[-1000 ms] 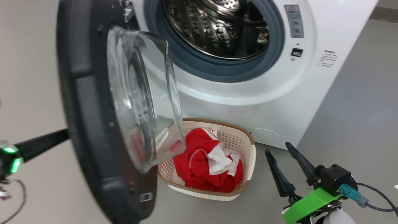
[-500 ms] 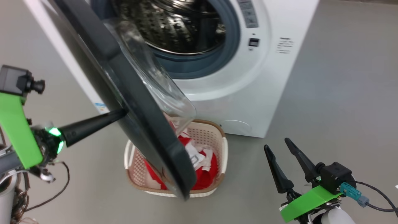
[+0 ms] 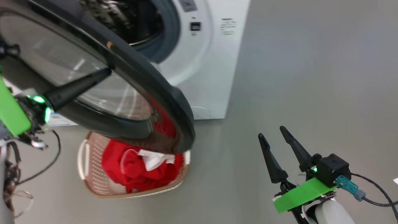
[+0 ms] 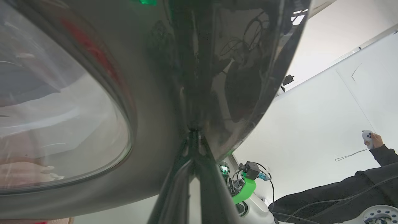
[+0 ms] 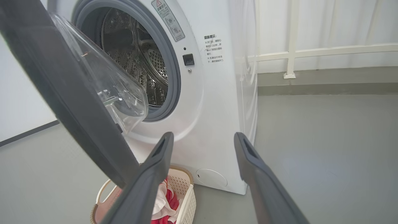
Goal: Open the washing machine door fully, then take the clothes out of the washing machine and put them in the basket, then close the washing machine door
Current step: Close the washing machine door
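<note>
Pushing with bare tips is the weak spot here: the left pincer [image 3: 105,72], fingers together and clamped on nothing, meets the glossy black outer rim of the washing machine door [image 3: 140,73] at a single point. On that curved, slick surface I judge it could skid sideways toward the glass and lose the push. Just past and below that contact, the basket [image 3: 94,174] sits under the door's lower edge with the clothes [image 3: 124,168] heaped red and white inside it. The door seems to clear them, yet a raised fold could be brushed or dragged. Farther beyond the tip, the washing machine [image 3: 202,77] stands with its mouth uncovered and the door partly open; a weak or off-centre shove may leave the latch uncaught. Well off to the right of all this, the right pincer [image 3: 271,132] hangs with fingers apart, empty, clear of the door's arc.
</note>
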Available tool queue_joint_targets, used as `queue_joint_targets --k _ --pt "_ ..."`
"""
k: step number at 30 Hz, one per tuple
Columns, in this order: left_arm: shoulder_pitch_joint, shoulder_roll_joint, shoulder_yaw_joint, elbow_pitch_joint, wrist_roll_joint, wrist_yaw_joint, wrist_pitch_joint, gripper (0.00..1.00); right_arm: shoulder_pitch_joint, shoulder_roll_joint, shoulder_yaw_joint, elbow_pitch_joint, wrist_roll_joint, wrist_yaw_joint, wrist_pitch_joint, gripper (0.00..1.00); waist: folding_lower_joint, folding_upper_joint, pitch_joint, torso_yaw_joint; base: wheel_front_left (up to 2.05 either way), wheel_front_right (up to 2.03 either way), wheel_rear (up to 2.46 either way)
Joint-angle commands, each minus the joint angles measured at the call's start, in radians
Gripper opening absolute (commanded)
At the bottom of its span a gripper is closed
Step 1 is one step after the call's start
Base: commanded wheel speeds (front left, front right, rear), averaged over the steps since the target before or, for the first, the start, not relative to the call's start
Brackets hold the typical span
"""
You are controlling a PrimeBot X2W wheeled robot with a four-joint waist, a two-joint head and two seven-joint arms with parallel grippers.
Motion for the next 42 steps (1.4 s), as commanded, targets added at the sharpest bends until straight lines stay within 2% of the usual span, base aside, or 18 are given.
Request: queue_joint_targets --k 1,10,17,25,34,36,37,39,42 --pt "-0.051 0.047 0.045 -0.009 0.010 -0.003 -0.015 0.00 -0.024 0.010 0.021 -0.027 0.000 0.002 -0.005 1.00 0.0000 0.0000 0.067 -0.088 0.00 0.00 0.00" --pt "-0.166 0.081 0.067 0.111 0.042 -0.003 -0.099 0.00 -0.051 0.020 0.028 -0.045 0.002 0.002 -0.005 1.00 0.0000 0.0000 0.124 -0.185 0.00 0.00 0.00" --pt "-0.246 0.107 0.065 0.205 0.063 -0.003 -0.181 0.00 -0.062 0.021 0.036 -0.057 0.029 0.002 -0.005 1.00 0.0000 0.0000 0.142 -0.218 0.00 0.00 0.00" --pt "-0.241 0.122 0.041 0.224 0.034 -0.003 -0.197 0.00 -0.060 0.021 0.031 -0.053 0.029 0.002 -0.005 1.00 0.0000 0.0000 0.124 -0.201 0.00 0.00 0.00" --pt "-0.124 0.117 0.028 0.142 -0.011 -0.003 -0.206 0.00 -0.056 0.021 0.034 -0.032 0.016 0.002 -0.005 1.00 0.0000 0.0000 0.073 -0.141 0.00 0.00 0.00" --pt "-0.081 0.114 0.033 0.121 -0.014 -0.003 -0.220 0.17 -0.052 0.021 0.033 -0.028 0.013 0.002 -0.005 1.00 0.0000 0.0000 0.060 -0.128 0.00 0.00 0.00" --pt "-0.058 0.111 0.034 0.111 -0.016 -0.003 -0.226 0.19 -0.049 0.021 0.034 -0.025 0.011 0.002 -0.005 1.00 0.0000 0.0000 0.053 -0.121 0.00 0.00 0.00" --pt "-0.012 0.109 0.037 0.091 -0.010 -0.003 -0.245 0.42 -0.043 0.021 0.033 -0.020 0.007 0.002 -0.005 1.00 0.0000 0.0000 0.041 -0.108 0.00 0.00 0.00" --pt "0.059 0.103 0.031 0.064 0.005 -0.003 -0.278 0.51 -0.033 0.021 0.031 -0.013 0.003 0.002 -0.005 1.00 0.0000 0.0000 0.020 -0.090 0.00 0.00 0.00"
